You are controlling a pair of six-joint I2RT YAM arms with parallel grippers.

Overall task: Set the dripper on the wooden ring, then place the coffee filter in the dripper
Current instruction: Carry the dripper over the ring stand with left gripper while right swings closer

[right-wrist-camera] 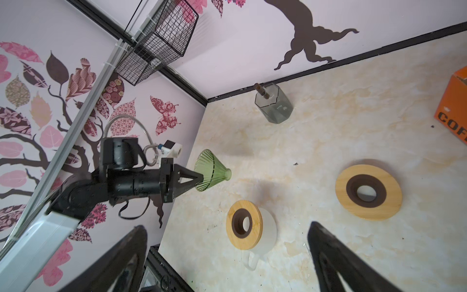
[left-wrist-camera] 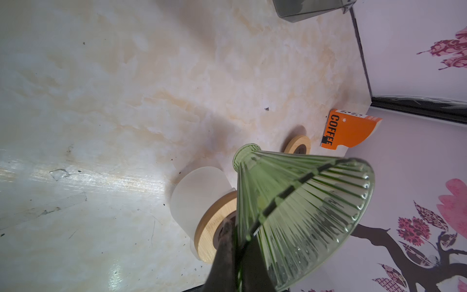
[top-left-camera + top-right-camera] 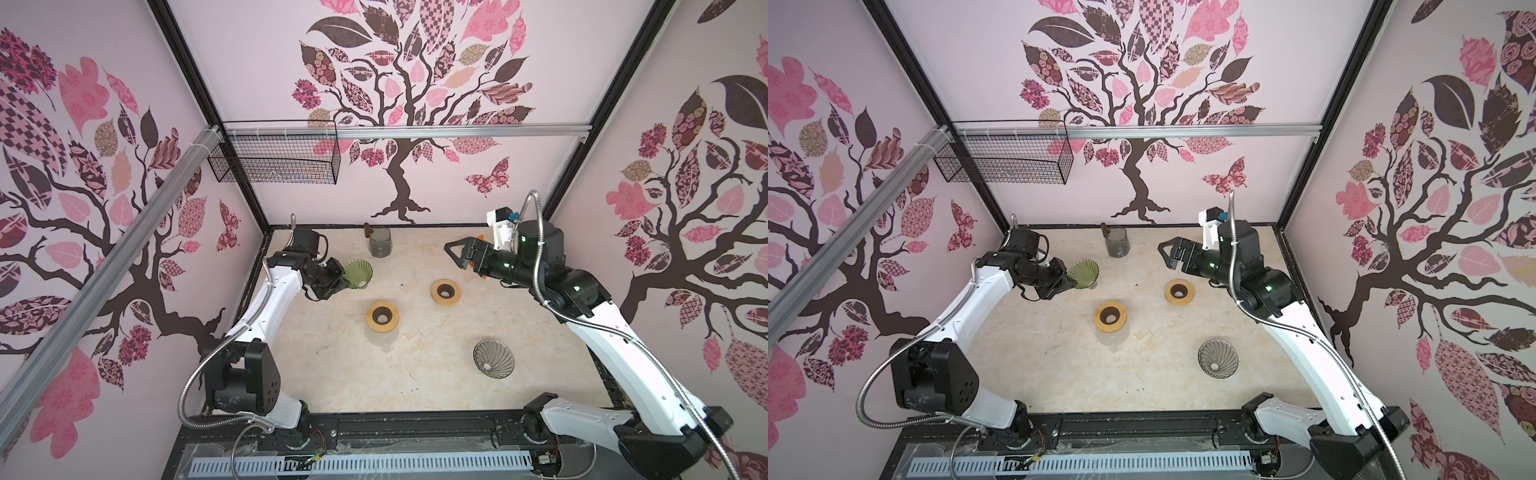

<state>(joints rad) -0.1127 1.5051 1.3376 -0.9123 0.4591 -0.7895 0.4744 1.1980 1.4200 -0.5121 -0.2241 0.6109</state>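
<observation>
At the rear left of the table (image 3: 332, 374), the left gripper (image 3: 343, 279) is pinching the rim of the green dripper (image 3: 358, 272) and holding it clear of the surface, jaws clamped on the glass wall. The right gripper (image 3: 452, 255) is hovering at rear right, jaws spread wide and carrying nothing. Progress, as judged: early. No loose filter is showing anywhere; the orange box (image 2: 350, 131) marked COFFEE, standing by the wall, is probably where they are sitting. The dripper is not yet seated — the ring (image 3: 382, 316) on the frosted cup (image 2: 199, 192) is lying bare nearby, and looks the likely seat. Orientation: the dripper's long axis is nearer upright than level, with the narrow neck pointing down toward the table and the wide mouth facing up. It is not going to need turning over before a filter can go in. A grey dripper (image 3: 493, 358) is resting at front right — no filter in it.
</observation>
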